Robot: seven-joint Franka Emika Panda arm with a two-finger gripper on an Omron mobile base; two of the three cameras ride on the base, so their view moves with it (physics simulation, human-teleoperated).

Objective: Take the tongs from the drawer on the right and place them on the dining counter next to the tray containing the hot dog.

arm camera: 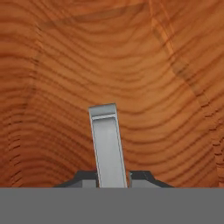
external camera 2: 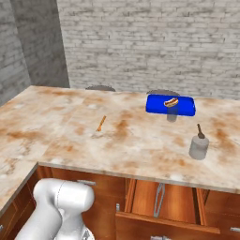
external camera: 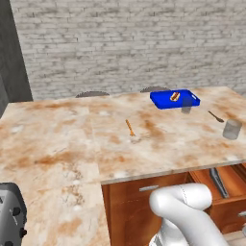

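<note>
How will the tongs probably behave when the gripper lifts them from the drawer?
The tongs look like smooth grey metal, so they are probably stiff but slippery between the fingers. They are slim, so likely light. If the gripper shuts on one end, the long free part may swing or tilt.

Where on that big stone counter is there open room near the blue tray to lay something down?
The dining counter is bare left of the tray, between it and the orange stick. The near edge above the open drawer is free too. Right of the tray, a glass, a grey cup and a brown-handled utensil crowd in.
</note>
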